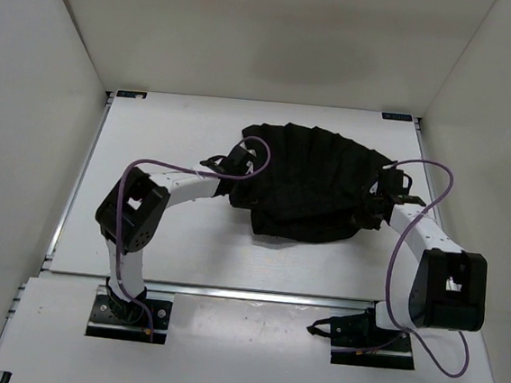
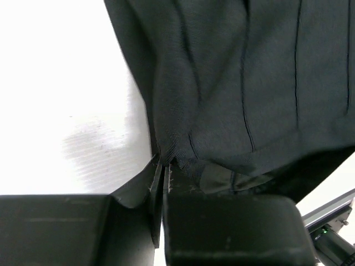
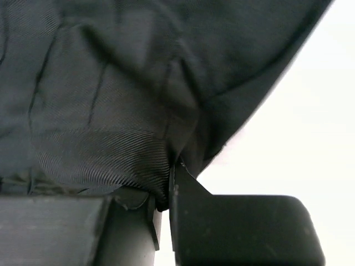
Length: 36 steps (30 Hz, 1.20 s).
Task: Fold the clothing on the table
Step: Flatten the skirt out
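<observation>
clothing (image 1: pixel 315 184) bunched, far-ctr of table (image 1: pixel 165 237), nearer right edge | left gripper (image 2: pixel 162 173) clamped on its left hem | right gripper (image 3: pixel 165 191) pinching right hem

The clothing (image 1: pixel 315 184) is black woven cloth, matt. Close up the weave shows a fine diagonal rib, and narrow pleat lines run along it. It looks thin and soft, creasing where it bunches. The desk (image 1: pixel 178 238) is smooth and white with a faint sheen, and it carries a dull, blurred reflection beside the cloth. The left tool (image 2: pixel 162 169) and right tool (image 3: pixel 165 191) have matt black fingers, plastic by the look, with smooth faces. The rail (image 1: pixel 255 293) is bare silvery metal. The cables (image 1: pixel 392 264) have a smooth purple sheath. The walls (image 1: pixel 26 133) are matt white.
</observation>
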Tool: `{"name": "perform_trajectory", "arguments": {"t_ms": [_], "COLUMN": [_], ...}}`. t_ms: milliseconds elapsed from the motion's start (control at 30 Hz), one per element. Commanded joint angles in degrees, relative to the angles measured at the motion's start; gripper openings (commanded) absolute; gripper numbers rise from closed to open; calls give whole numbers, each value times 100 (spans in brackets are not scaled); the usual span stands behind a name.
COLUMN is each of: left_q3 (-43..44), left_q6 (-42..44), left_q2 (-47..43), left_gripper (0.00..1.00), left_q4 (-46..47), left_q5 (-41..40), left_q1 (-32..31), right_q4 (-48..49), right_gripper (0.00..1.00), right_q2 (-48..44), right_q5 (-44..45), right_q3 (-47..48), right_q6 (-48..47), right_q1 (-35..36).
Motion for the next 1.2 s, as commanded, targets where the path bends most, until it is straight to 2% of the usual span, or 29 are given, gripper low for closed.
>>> {"name": "perform_trajectory", "arguments": {"t_ms": [0,167,267,367,433,533,700,867,1167], "left_q3": [-90,-151,-143,-90,-20,24,287,587,1210], "left_q6": [-39,-30,-13,136,285,452,707,612,365], "left_q2": [-419,-471,-559,-699,-805,-1060,-1192,-710,230], "left_gripper": [12,14,23,47,69,81,78,76,78], "left_q4": [104,183,175,96,-70,-150,-168,-203,-791], "left_q5": [88,247,352,309,168,168,221,54,-746], "left_q1": [136,215,311,321,347,356,-21,-654,-875], "right_q4": [-256,-450,-529,-696,-801,-863,-706,-635,-556], "right_gripper": [0,0,0,0,0,0,0,0,0], "right_q2": [-342,-518,-502,-396,-274,-211,-237,-220,-352], "right_q5": [477,408,582,706,838,838,829,733,689], "right_q3": [144,197,233,250,267,276,294,363,250], "right_q6": [-108,-494,-679,-820,-882,-943,-891,-917,-900], "right_q1": [-228,-396,-134,183,281,395,421,386,404]}}
